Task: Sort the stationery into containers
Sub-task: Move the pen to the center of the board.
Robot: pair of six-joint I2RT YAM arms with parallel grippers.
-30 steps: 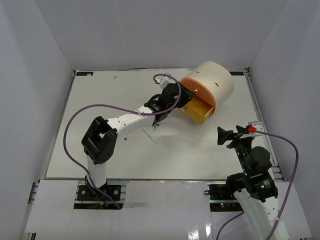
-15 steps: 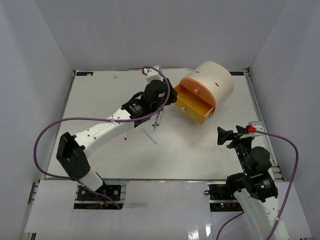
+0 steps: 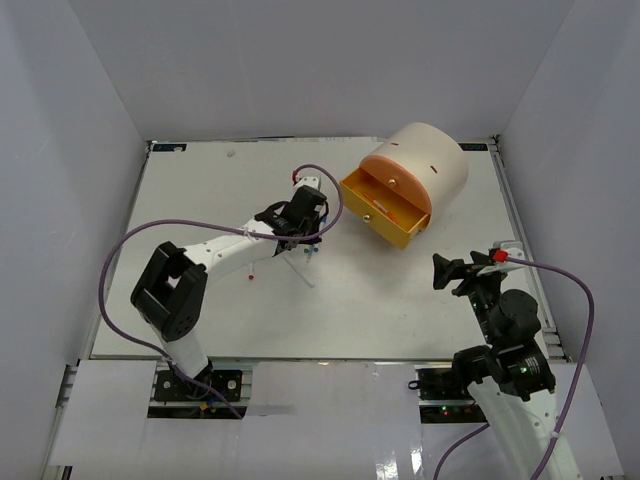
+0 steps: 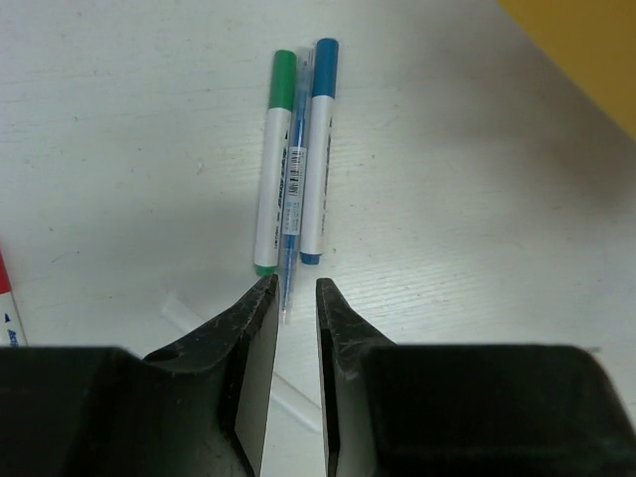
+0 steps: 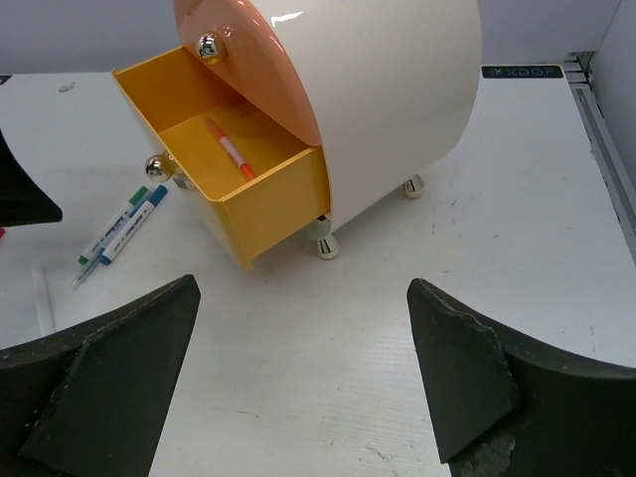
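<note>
If you look along the left end effector point(image 4: 290, 298), three pens lie straight ahead of it on the table point(image 4: 477, 248). They lie side by side and touching: a green marker point(image 4: 272, 169) a bit to the left, a thin blue pen point(image 4: 294, 179) in the middle and a blue marker point(image 4: 316, 149) a bit to the right. All three point away from the end effector, in line with the way it looks. The near tip of the thin blue pen sits just in front of the gap between the fingers point(image 4: 253, 328).

Those fingers are almost together, with only a thin slit between them, and they grip nothing. I think you will need to spread them wider before you go down, because the slit looks too thin for a marker. The fingers close from side to side, so they would pinch across a pen, which is good.

Further ahead and off to the right is the yellow drawer point(image 5: 268, 204). It is pulled out, and an orange pen point(image 5: 230, 149) lies in it.

Your right end effector point(image 5: 300, 288) is spread wide, holds nothing and is well apart from the pens. The left one is much nearer, so use it.
</note>
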